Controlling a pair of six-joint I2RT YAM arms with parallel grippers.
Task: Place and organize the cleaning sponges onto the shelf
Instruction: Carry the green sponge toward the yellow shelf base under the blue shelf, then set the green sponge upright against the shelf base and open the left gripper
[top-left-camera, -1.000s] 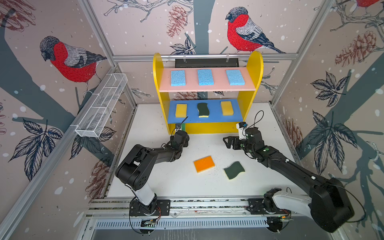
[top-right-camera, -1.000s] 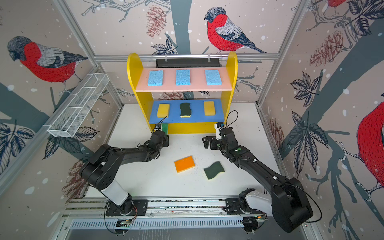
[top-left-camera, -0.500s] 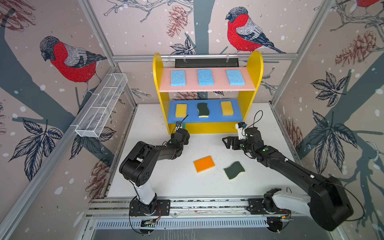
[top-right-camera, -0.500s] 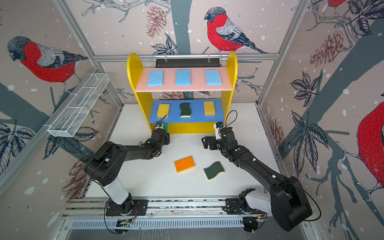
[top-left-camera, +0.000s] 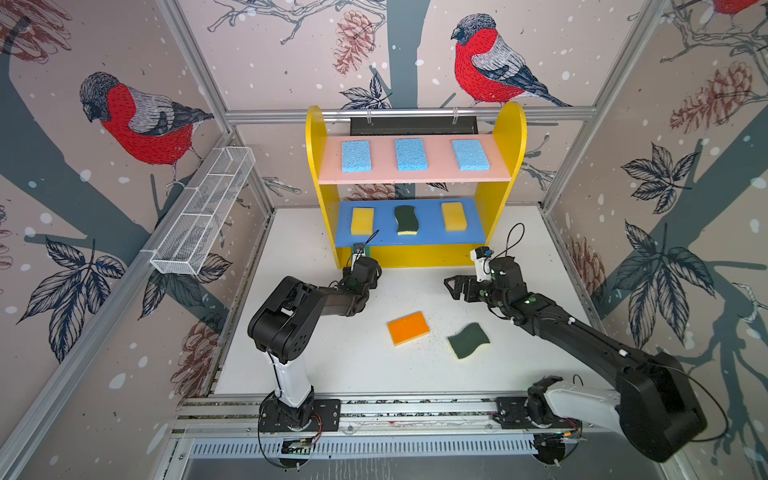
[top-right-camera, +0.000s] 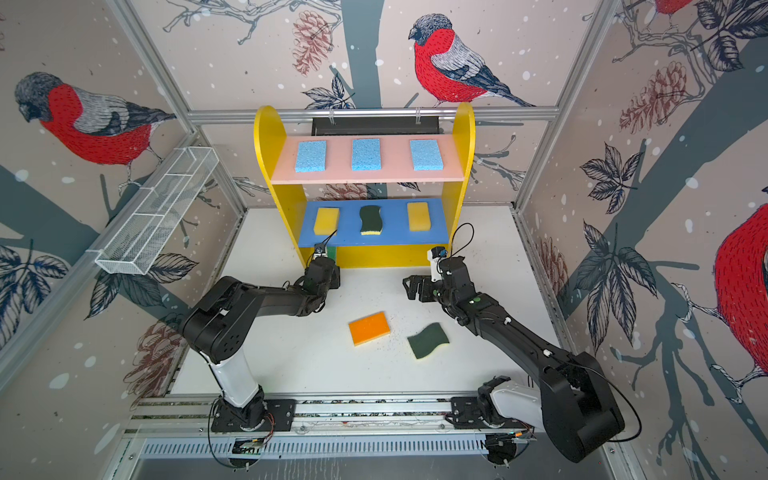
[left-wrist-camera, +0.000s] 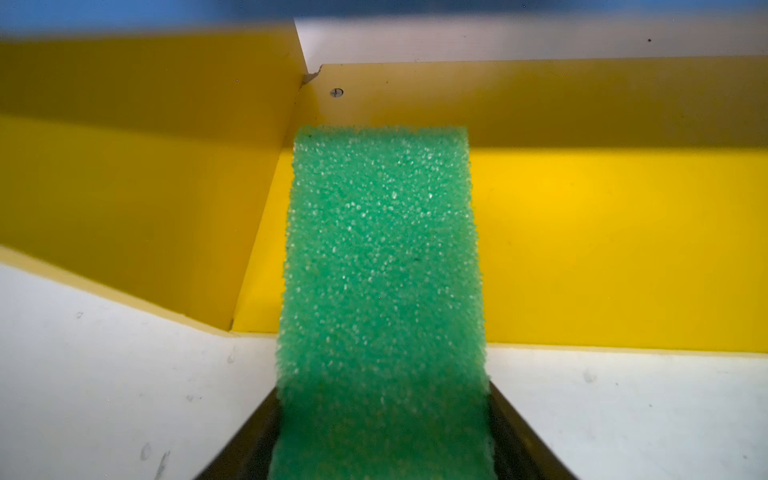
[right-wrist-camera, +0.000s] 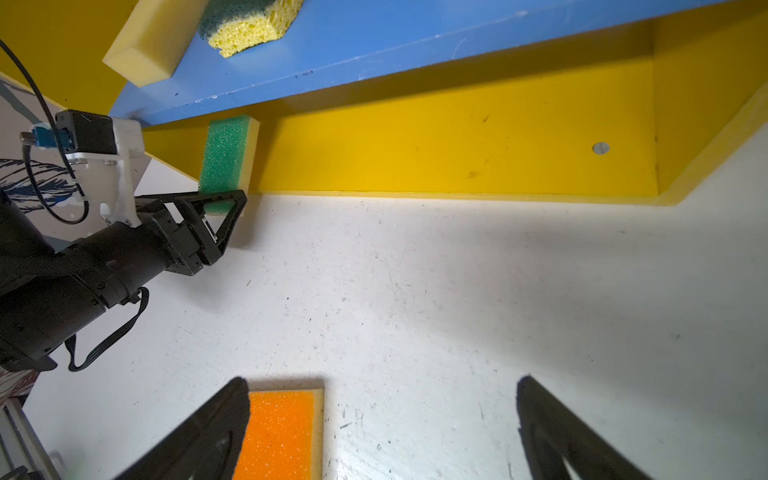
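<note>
Left wrist view, and what I see is the left gripper (left-wrist-camera: 382, 388) clamped on the near end of the green sponge (left-wrist-camera: 382, 270), green face up toward the camera. The sponge sticks straight out ahead of the fingers (left-wrist-camera: 249, 453), past the front lip of the shelf (left-wrist-camera: 623, 249) and into its bottom tier. The side panel is close on the gripper's left and the back wall is a little beyond the sponge's far end. Whether the sponge rests on the yellow floor or hangs just over it I cannot tell.

The right gripper (top-left-camera: 452, 287) hovers over the white table (top-left-camera: 332, 365) with its jaws spread wide and nothing between them. The orange sponge (top-left-camera: 408, 328) lies flat below and a bit behind it, to its left; in the right wrist view one finger covers its edge. The loose scourer (top-left-camera: 468, 340) lies a little farther back, on the orange sponge's right, apart from it. Ahead of both grippers and above them, the blue board (top-left-camera: 428, 237) carries two yellow blocks (top-left-camera: 362, 221) with a second scourer (top-left-camera: 406, 220) between them, and the pink board (top-left-camera: 432, 174) higher up holds three blue sponges (top-left-camera: 410, 154) in a row
</note>
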